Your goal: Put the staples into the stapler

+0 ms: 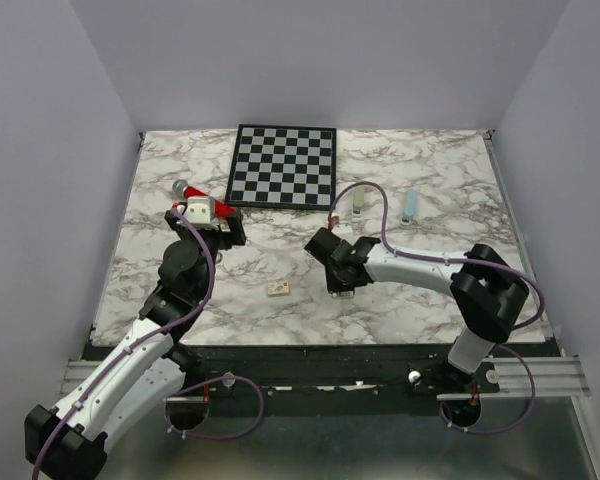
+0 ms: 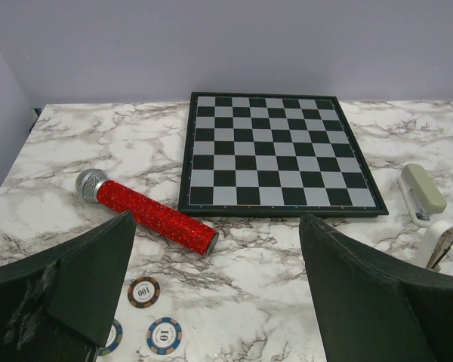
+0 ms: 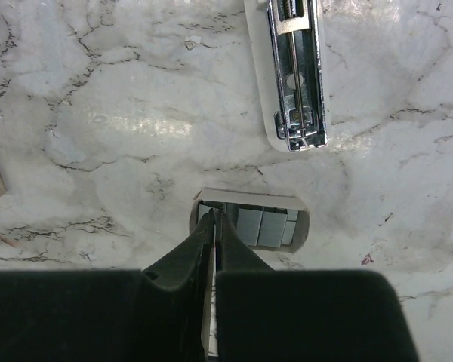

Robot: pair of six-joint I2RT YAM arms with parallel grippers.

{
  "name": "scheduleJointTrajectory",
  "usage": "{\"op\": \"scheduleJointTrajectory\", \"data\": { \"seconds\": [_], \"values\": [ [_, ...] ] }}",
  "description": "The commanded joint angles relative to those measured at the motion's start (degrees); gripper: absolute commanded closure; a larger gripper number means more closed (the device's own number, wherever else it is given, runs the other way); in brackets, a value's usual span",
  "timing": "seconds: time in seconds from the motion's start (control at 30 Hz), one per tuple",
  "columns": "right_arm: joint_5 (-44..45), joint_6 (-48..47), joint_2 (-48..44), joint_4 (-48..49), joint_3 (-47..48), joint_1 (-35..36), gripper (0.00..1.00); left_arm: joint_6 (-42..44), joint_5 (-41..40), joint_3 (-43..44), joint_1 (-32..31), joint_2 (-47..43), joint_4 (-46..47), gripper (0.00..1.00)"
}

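Right end effector (image 3: 214,222), fingers pressed almost together, touches the staples (image 3: 260,225) at its tips; the open stapler (image 3: 294,75) lies just beyond. Left end effector (image 2: 217,222) spread wide.

The table (image 1: 430,290) is showing white marble with grey veining; chessboard (image 2: 279,151) is showing black-and-grey checks; microphone (image 2: 155,215) is glittering red, head silver; staples (image 3: 264,226) are reading silvery-grey.

left tool (image 2: 217,225) jaws wide apart, arm folded | right tool (image 3: 214,222) jaws nearly together, pointing down, arm stretched inward
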Motion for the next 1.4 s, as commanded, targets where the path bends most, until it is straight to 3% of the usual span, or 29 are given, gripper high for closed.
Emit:
{"op": "scheduleJointTrajectory", "data": {
  "seconds": [0.0,0.07,0.3,0.53,1.03,1.37],
  "values": [
    [2.4,0.0,-2.5,-0.9,-0.5,0.6,0.90,0.4,-0.5,-0.8,-0.4,-0.6,0.6,0.03],
    [3.0,0.1,-2.9,-1.1,-0.6,0.6,0.91,0.4,-0.5,-0.7,-0.3,-0.5,0.6,0.03],
    [3.8,1.9,-4.2,-2.0,-2.6,0.2,0.73,0.3,-0.5,-0.7,-0.3,-0.6,0.5,0.03],
    [4.0,2.1,-2.7,-2.4,-2.7,-0.3,0.66,0.2,-0.5,-0.7,-0.4,-0.6,0.4,0.03],
    [2.3,0.1,-0.6,-0.8,-1.8,-0.5,0.76,0.3,-0.4,-0.7,-0.3,-0.6,0.5,0.03],
    [0.9,-2.1,0.0,0.3,-0.5,-0.5,0.77,0.4,-0.4,-0.7,-0.3,-0.6,0.5,0.03]
  ]
}}
